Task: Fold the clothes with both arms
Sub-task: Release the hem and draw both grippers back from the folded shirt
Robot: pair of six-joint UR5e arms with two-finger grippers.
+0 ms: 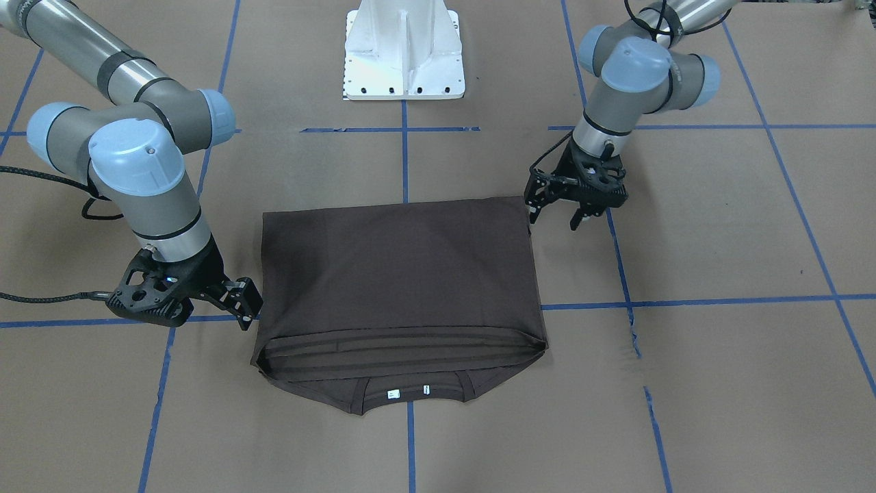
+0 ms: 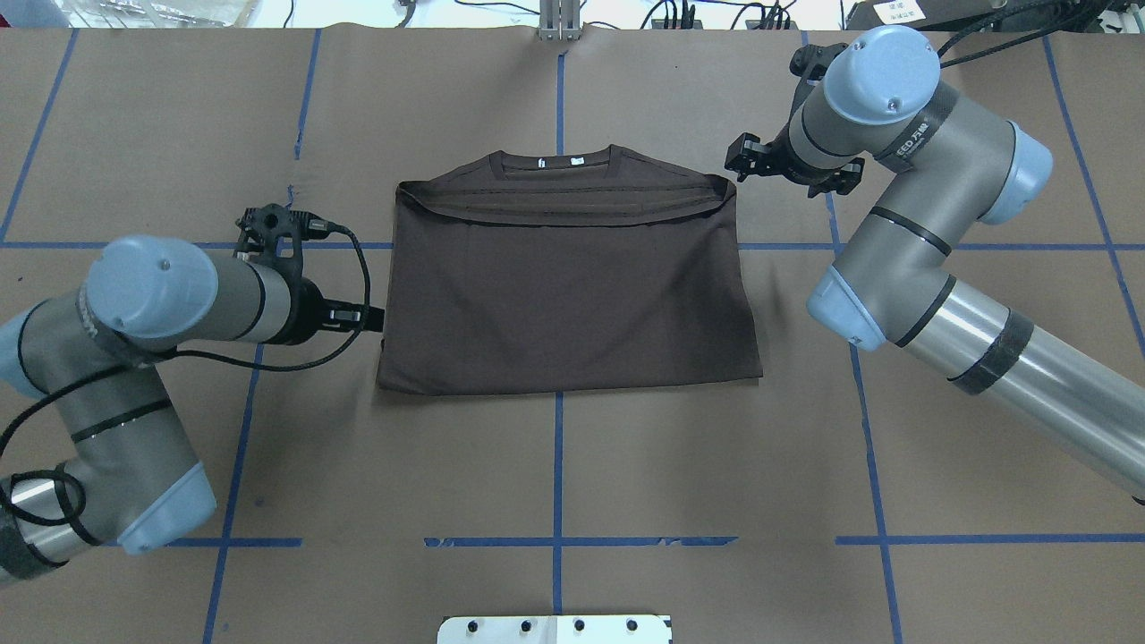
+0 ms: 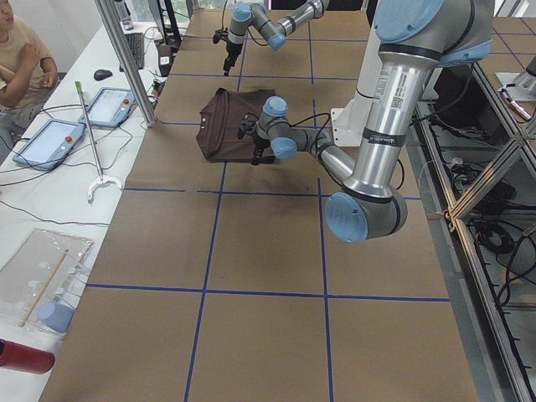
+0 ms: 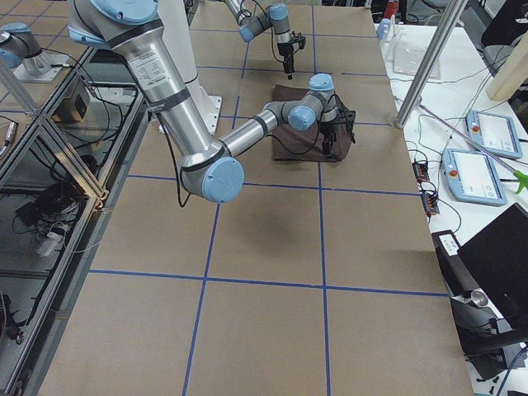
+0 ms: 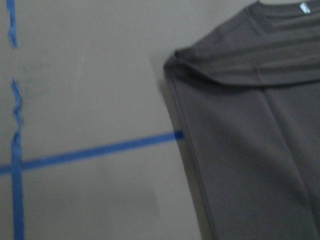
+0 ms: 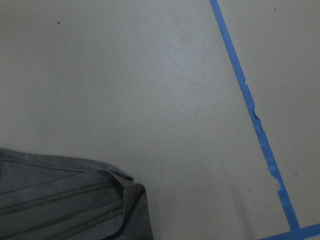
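A dark brown T-shirt (image 1: 397, 274) (image 2: 564, 295) lies flat on the brown table, folded into a rectangle. Its collar and white neck tags (image 1: 393, 394) point away from the robot. My left gripper (image 1: 556, 218) (image 2: 371, 315) hovers open just off the shirt's corner nearest the robot on my left, holding nothing. At the collar-end corner on the other side, my right gripper (image 1: 243, 305) (image 2: 738, 156) also stands open and empty. The left wrist view shows the shirt's side edge (image 5: 250, 125), and the right wrist view its folded corner (image 6: 60, 205). No fingers show in either wrist view.
Blue tape lines (image 2: 556, 447) grid the brown table cover. The white pedestal base (image 1: 404, 55) stands behind the shirt on the robot's side. Side benches hold tablets (image 3: 46, 141) (image 4: 495, 132), and a seated person (image 3: 17, 59) is beyond a metal pole (image 3: 126, 59).
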